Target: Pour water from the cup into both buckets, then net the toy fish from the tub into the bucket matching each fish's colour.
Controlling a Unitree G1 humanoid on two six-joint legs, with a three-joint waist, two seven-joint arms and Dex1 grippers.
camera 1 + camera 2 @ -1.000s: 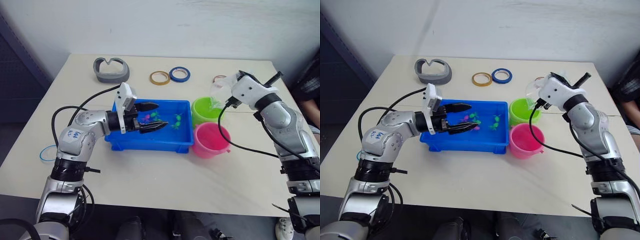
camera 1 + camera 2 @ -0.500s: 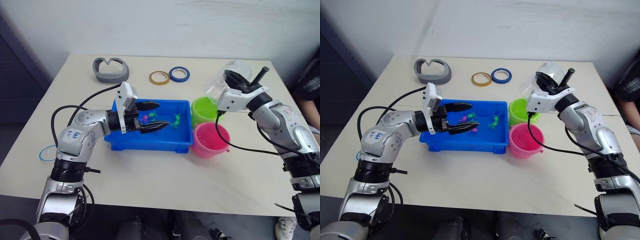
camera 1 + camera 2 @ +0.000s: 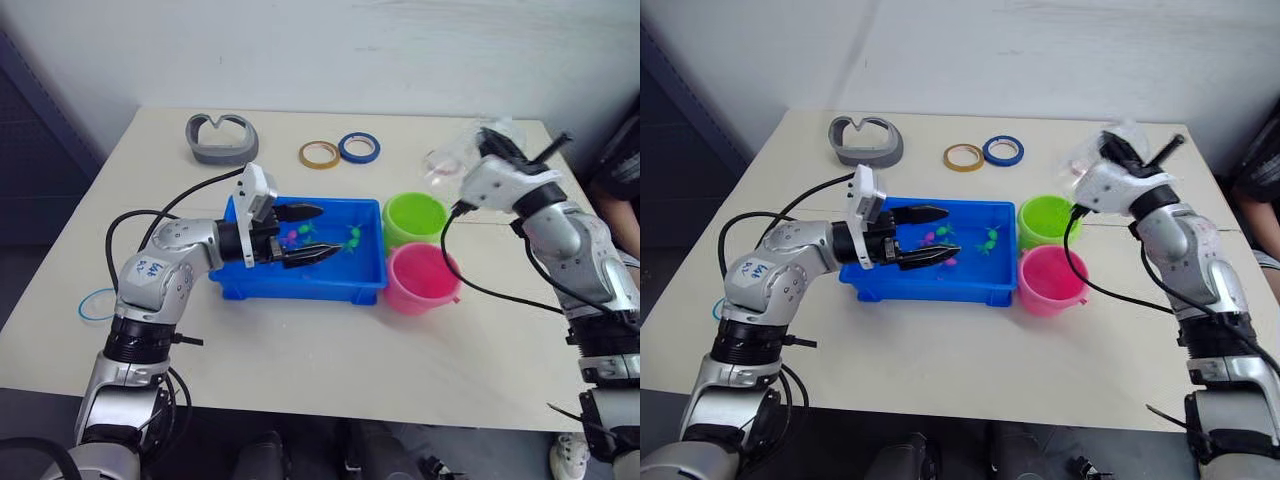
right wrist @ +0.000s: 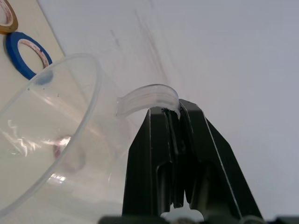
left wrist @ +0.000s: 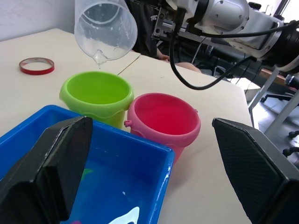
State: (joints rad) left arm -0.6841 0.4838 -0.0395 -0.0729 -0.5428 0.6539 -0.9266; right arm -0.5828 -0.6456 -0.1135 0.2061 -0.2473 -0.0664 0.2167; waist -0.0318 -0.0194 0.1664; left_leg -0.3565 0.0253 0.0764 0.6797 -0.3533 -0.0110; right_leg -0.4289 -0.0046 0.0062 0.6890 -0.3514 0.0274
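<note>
We see the right tool [image 4: 175, 140] clamped on the cup's [image 5: 106, 28] handle at upper right, above the green bucket [image 5: 96, 95], while the left tool [image 3: 308, 232] gapes wide over the tub [image 3: 300, 285].

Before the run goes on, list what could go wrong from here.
1. The right gripper pinches the clear cup only by its thin handle, tilted near the green bucket; it might slip or drip onto the table.
2. The left gripper hangs open over the blue tub and could knock the toy fish or tub.
</note>
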